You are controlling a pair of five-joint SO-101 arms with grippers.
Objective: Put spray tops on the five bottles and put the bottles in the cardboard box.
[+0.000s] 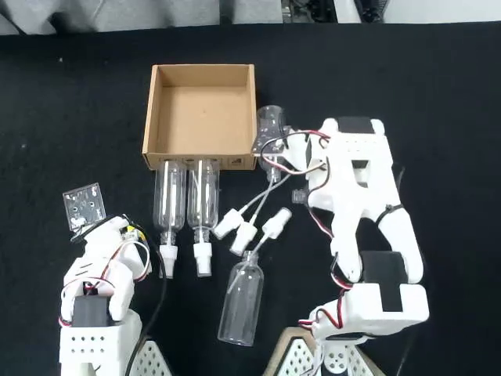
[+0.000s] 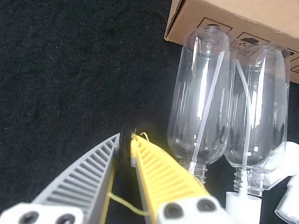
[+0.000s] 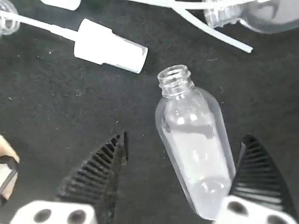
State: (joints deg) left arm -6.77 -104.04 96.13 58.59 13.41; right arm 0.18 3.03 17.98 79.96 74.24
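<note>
The cardboard box (image 1: 200, 72) sits at 12 o'clock on the black table (image 1: 438, 86), open side up with nothing inside. Touching its 6 o'clock wall, two clear capped bottles (image 1: 170, 200) (image 1: 203, 200) lie side by side, bases against the cardboard and white spray tops pointing to 6 o'clock. Each has only a thin dip tube inside. An uncapped bottle (image 1: 242, 301) lies farther out at 6 o'clock, its neck aimed at three loose spray tops (image 1: 227, 225) (image 1: 243, 236) (image 1: 275, 223), which are scattered between it and the box. Another clear bottle (image 1: 270, 121) lies just beside the box's 3 o'clock wall, at the front end of the right arm. In the right wrist view, the right gripper (image 3: 186, 136) has its black jaws spread wide to either side of an open-necked bottle (image 3: 196, 154) lying on the cloth. They do not squeeze it, and one spray top (image 3: 110, 46) lies just past its neck. The left gripper (image 2: 125, 137), at 8 o'clock from the box, has its grey and yellow jaws closed tip to tip on nothing, just beside the nearer capped bottle (image 2: 201, 102). A small square perforated plate (image 1: 84, 205) is mounted on that arm, above its gripper.
</note>
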